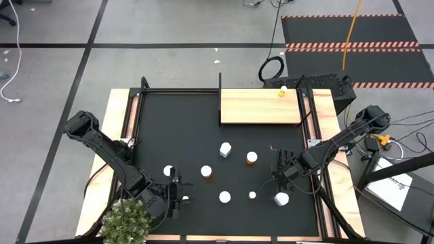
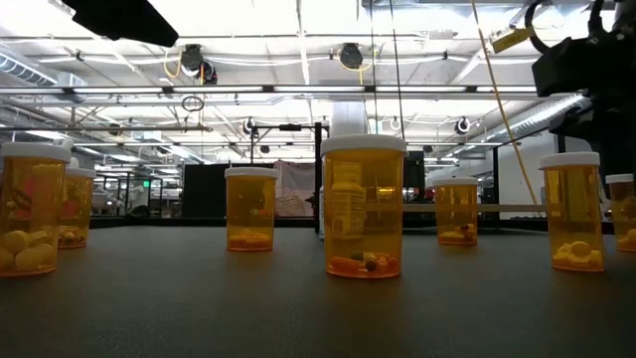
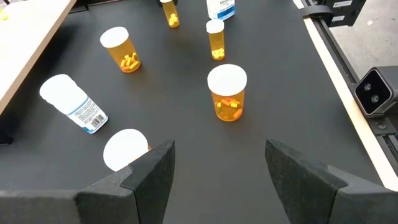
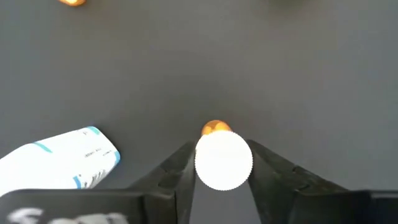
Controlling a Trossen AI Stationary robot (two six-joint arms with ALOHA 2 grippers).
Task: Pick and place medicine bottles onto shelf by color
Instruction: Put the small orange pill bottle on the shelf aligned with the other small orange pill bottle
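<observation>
Between the right gripper's [image 4: 224, 167] two dark fingers stands an orange bottle [image 4: 222, 157], its white cap pressed by both pads, its body almost hidden beneath the cap. Just beside that gripper lies a white bottle [image 4: 62, 158], partly cut off. Farther off sits the light-wood shelf [image 1: 260, 106], one small bottle [image 1: 282, 91] on it. Over the black mat [image 1: 176, 129], the left gripper [image 3: 214, 168] hangs part-open, holding nothing; a capped bottle [image 3: 125, 149] is half hidden behind one finger.
</observation>
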